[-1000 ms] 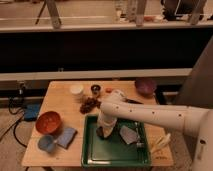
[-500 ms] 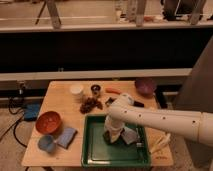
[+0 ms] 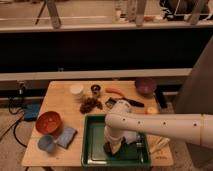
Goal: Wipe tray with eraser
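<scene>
While pressing down inside tray (image 3: 94, 145), right-centre floor: gripper (image 3: 113, 148) clamping 1 eraser (image 3: 112, 149). Wiping well: keeping block flat, sweeping steadily, staying inside raised rim, avoiding cloth beside.

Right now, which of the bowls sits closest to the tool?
The orange bowl at the table's left. The tool is down in the green tray; the purple bowl sits farther back.

- The tray (image 3: 94, 150) lies at the table's (image 3: 60, 97) 6 o'clock edge.
- The gripper (image 3: 113, 148) is down inside the tray, near its centre.
- A bowl (image 3: 48, 122) sits at the tray's 9 o'clock.
- A cup (image 3: 76, 90) stands at its 11 o'clock.
</scene>
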`<action>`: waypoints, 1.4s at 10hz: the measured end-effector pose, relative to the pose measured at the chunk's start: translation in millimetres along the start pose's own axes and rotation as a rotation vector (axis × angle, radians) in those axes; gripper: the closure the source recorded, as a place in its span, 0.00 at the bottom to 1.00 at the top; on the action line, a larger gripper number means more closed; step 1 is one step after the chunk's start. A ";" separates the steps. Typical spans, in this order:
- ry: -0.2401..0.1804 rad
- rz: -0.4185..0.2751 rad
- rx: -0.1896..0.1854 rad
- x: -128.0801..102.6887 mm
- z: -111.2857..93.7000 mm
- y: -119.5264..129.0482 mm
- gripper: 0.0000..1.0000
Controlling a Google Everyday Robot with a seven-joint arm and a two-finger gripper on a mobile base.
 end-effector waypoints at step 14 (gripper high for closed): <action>-0.018 -0.168 0.154 -25.7 -6.5 -114.0 1.00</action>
